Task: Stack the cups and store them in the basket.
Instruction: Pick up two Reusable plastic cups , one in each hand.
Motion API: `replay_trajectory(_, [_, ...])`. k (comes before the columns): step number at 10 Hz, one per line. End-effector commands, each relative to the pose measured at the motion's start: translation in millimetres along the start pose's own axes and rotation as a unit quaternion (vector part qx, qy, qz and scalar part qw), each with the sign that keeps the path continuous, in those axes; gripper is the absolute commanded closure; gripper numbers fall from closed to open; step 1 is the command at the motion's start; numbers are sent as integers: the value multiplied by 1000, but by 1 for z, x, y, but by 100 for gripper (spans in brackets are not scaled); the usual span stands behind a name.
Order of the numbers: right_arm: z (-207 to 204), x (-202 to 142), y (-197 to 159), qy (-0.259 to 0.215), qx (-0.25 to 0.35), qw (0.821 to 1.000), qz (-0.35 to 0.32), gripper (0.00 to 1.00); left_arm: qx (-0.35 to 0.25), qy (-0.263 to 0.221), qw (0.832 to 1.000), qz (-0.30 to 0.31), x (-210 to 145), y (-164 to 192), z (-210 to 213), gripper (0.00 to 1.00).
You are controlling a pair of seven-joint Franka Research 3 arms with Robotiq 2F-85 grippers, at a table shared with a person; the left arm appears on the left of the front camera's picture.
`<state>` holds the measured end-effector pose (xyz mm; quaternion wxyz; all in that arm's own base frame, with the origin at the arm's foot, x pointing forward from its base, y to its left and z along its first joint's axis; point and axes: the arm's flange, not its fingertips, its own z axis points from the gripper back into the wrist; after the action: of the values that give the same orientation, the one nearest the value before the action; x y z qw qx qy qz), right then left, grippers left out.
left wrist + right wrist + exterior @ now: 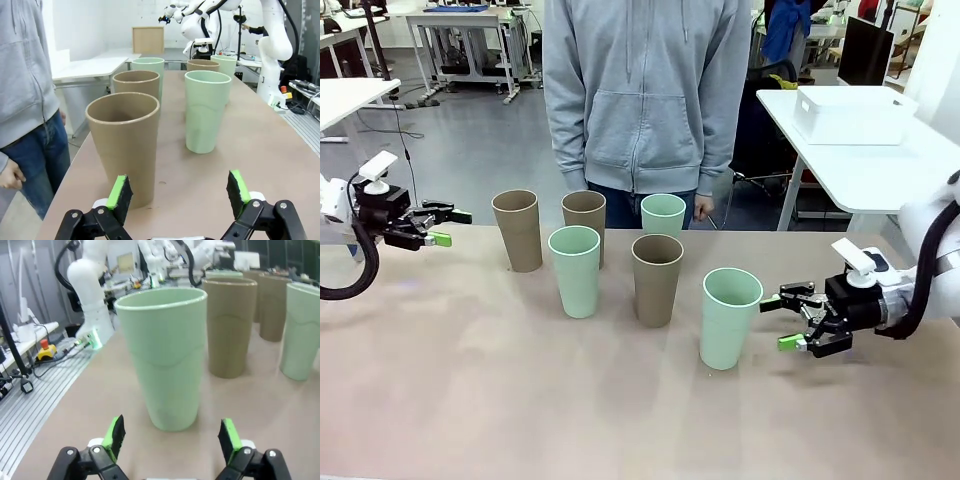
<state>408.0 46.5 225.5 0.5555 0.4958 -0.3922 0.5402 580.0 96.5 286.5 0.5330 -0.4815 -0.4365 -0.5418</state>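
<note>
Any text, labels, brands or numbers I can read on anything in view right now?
No readable text anywhere.
Cups: plain, no print.
Basket: plain white, no label visible.
Background screen: too blurred to read.

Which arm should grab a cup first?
Right. The right gripper, open, faces the near mint cup, which is centred ahead of it in its wrist view. The left gripper is open too, but the end brown cup before it sits off-centre.
</note>
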Motion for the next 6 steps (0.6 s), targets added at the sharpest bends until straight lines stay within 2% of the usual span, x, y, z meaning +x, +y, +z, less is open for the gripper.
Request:
replay_trajectory(1, [-6, -7, -14, -48, 7, 998, 28, 0, 1, -23, 1000, 11, -5, 14, -2, 0])
replay_trajectory(6, [-16, -15, -11, -100, -13, 994, 40, 0, 18, -59, 998, -10, -17, 31, -15, 0])
